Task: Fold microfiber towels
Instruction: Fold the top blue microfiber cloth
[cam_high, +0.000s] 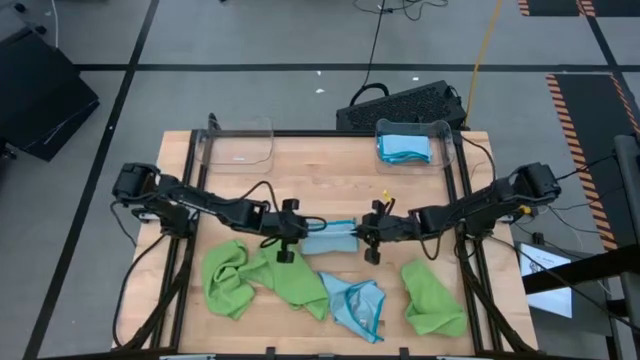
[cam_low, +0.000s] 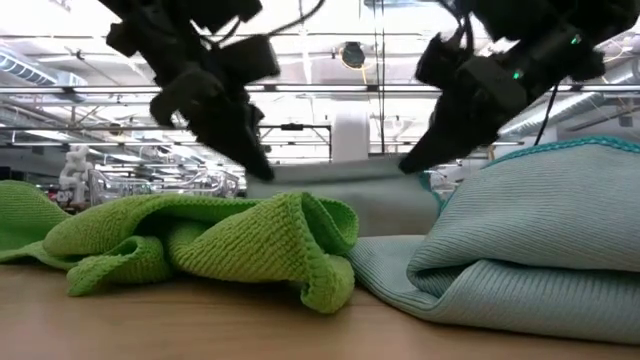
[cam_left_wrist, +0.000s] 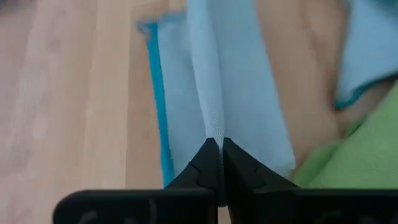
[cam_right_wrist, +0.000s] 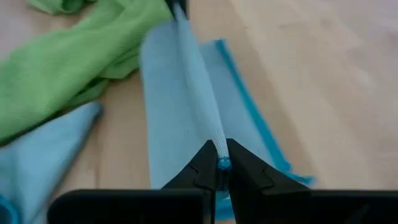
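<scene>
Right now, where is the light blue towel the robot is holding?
In the high view, the light blue microfiber towel hangs mid-table, pinched between the left gripper and right gripper.

Bright overhead light, blurred wrist views

A pale wooden table top (cam_high: 330, 165), smooth with a faint grain, carries soft matt cloths: a light blue microfiber towel with teal edging (cam_high: 328, 241) at centre frame, finely woven, and a crumpled lime green microfiber towel (cam_low: 200, 245) at lower left, its weave coarser and nubby. Clear glossy plastic bins (cam_high: 238, 145) sit at the upper edge. The black gripper fingers (cam_left_wrist: 202, 171) look matt plastic.
</scene>
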